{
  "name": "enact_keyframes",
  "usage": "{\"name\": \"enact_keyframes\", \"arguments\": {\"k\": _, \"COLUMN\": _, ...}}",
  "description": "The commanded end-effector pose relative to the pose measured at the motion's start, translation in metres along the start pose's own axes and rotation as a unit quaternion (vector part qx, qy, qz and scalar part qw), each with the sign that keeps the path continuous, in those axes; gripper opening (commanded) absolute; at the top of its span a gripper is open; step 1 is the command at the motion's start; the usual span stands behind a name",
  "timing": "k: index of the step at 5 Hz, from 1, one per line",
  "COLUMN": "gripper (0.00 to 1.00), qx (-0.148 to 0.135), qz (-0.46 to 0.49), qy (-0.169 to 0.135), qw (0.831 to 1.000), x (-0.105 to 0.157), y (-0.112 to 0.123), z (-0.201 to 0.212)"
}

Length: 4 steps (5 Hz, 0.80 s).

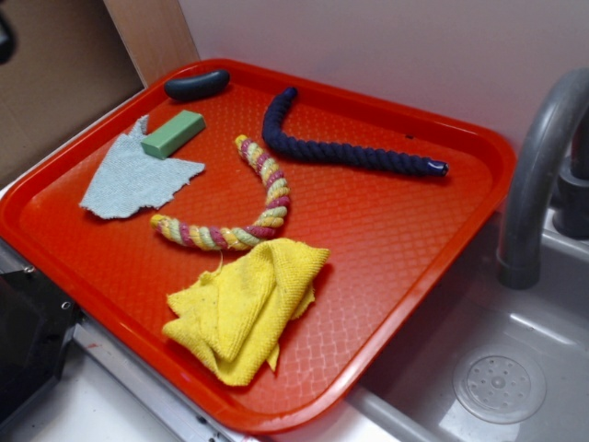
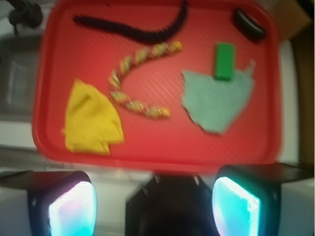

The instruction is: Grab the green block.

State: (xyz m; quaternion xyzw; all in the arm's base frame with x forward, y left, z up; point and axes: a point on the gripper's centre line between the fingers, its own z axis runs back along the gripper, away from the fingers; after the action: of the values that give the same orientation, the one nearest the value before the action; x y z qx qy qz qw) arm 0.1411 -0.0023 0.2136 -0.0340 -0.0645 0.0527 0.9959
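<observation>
on red tray (image 1: 433, 239) (beside sink (image 1: 515, 368)), green block (image 1: 173, 134) lies.

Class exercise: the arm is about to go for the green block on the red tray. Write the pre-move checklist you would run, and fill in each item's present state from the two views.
1. Green block in view in both cameras: ok.
2. Block top free of cover: ok; one end rests on the blue-grey cloth, nothing lies over it.
3. Room beside the block for fingers: ok; the dark oblong thing and multicoloured rope lie apart from it.
4. Gripper open: ok; the fingers stand wide apart, nothing between.
5. Gripper positioned over the block: not ok; it hangs outside the tray edge.
6. Block's exact height: cannot tell.
</observation>
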Motion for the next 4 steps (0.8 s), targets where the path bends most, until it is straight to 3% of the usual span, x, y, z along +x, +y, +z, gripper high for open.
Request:
{"name": "enact_keyframes", "arguments": {"k": 1, "gripper": 1.00, "qx": -0.005, "qz": 0.014, "qy": -0.030, "qw": 0.999, "x": 0.048, "y": 0.048, "z": -0.041}}
{"name": "enact_keyframes", "arguments": {"k": 2, "gripper": 1.00, "qx": 0.014, "qz": 0.007, "qy": -0.044, "qw": 0.999, "x": 0.066, "y": 0.066, "z": -0.064}}
{"name": "enact_keyframes", "arguments": {"k": 4, "gripper": 1.00, "qx": 0.049, "qz": -0.008, "qy": -0.037, "qw": 0.998, "x": 0.081, "y": 0.074, "z": -0.104}}
